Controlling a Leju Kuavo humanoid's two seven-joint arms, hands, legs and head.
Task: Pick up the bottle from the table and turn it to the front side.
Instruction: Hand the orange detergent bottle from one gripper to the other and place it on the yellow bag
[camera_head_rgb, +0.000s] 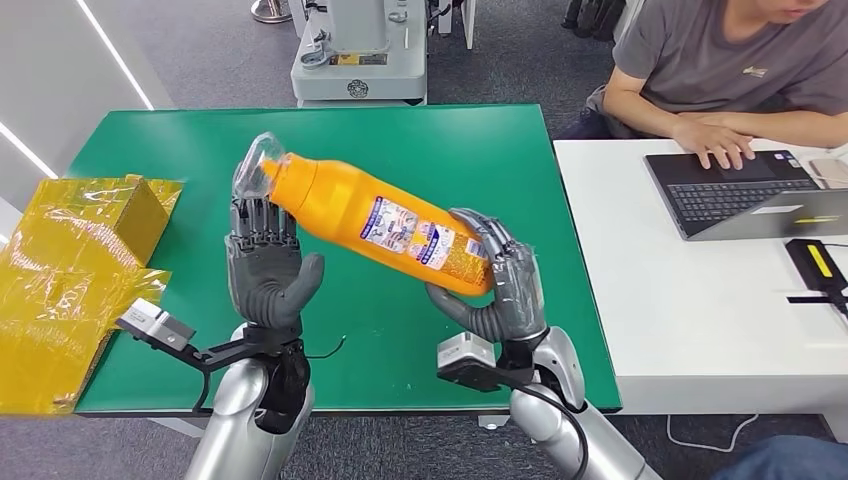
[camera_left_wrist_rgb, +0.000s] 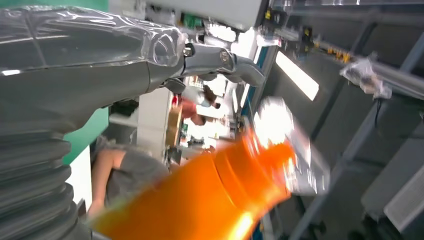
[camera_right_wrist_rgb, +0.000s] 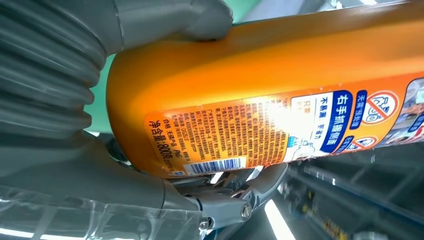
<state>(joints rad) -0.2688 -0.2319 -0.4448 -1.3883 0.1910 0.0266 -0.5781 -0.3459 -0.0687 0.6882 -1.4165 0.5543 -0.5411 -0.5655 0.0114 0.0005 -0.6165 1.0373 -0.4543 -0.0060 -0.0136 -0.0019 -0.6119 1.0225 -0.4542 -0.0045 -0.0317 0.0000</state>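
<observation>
Two hands up over the green table (camera_head_rgb: 480, 150), one bottle between them.
From my seat, the left hand (camera_head_rgb: 265, 265) stands upright with fingers spread, fingertips by the bottle's clear cap, holding nothing; the orange bottle (camera_head_rgb: 385, 220) hangs tilted in the air, its base clamped in the right hand (camera_head_rgb: 495, 285).

I see the orange plastic bottle (camera_head_rgb: 385, 222) raised over the green worktop (camera_head_rgb: 480, 160), base in my right hand (camera_head_rgb: 495, 285), capped end just above, perhaps touching, my left hand (camera_head_rgb: 268, 265). Crinkled yellow foil packaging (camera_head_rgb: 75, 265) lies at the worktop's left edge; a white desk (camera_head_rgb: 680, 300) stands right.
</observation>
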